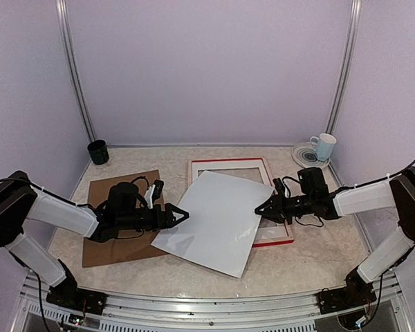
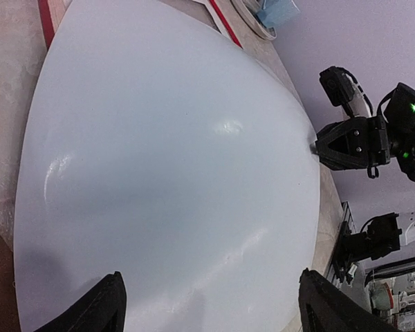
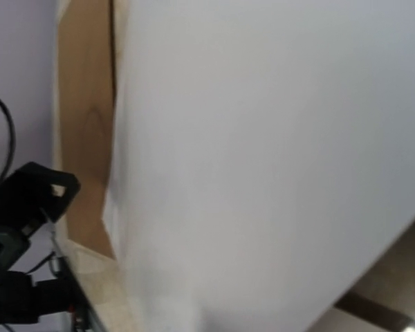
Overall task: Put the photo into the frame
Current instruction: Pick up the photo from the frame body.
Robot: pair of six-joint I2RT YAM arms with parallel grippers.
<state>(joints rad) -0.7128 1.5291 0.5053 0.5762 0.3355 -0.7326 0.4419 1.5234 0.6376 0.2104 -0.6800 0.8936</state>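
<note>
The photo (image 1: 214, 221) lies white back up, slanted over the red frame (image 1: 228, 160), whose left and front parts it covers. My right gripper (image 1: 261, 209) is shut on the photo's right edge; the left wrist view shows it pinching there (image 2: 315, 144). The photo (image 3: 263, 152) fills the right wrist view and hides those fingers. My left gripper (image 1: 182, 215) is open at the photo's left corner. In the left wrist view its fingers stand wide apart over the bowed sheet (image 2: 173, 173), and red frame edges (image 2: 221, 17) show beyond it.
A brown backing board (image 1: 117, 235) lies under my left arm and shows in the right wrist view (image 3: 83, 138). A dark cup (image 1: 97, 151) stands at the back left. A white mug (image 1: 323, 146) sits on a plate (image 1: 304, 153) at the back right.
</note>
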